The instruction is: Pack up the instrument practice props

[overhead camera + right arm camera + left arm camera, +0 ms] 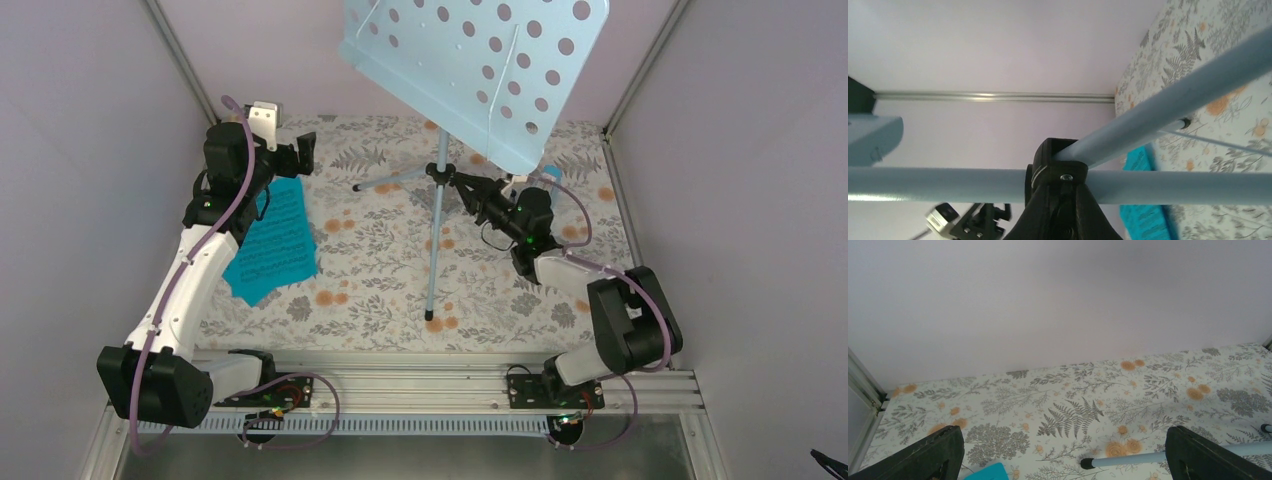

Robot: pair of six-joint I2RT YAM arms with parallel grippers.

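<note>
The right tool (460,185) grasps the music stand (480,60) at its leg hub, while the left tool (305,152), well apart from it, gapes released.

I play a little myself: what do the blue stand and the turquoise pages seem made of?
The music stand looks like painted metal: its desk is a thin pale blue sheet with punched round holes and soft sheen, its legs slim tube with black tips, perhaps rubber. The turquoise pages seem to be matte paper, lying flat, with dark printed lines.
</note>
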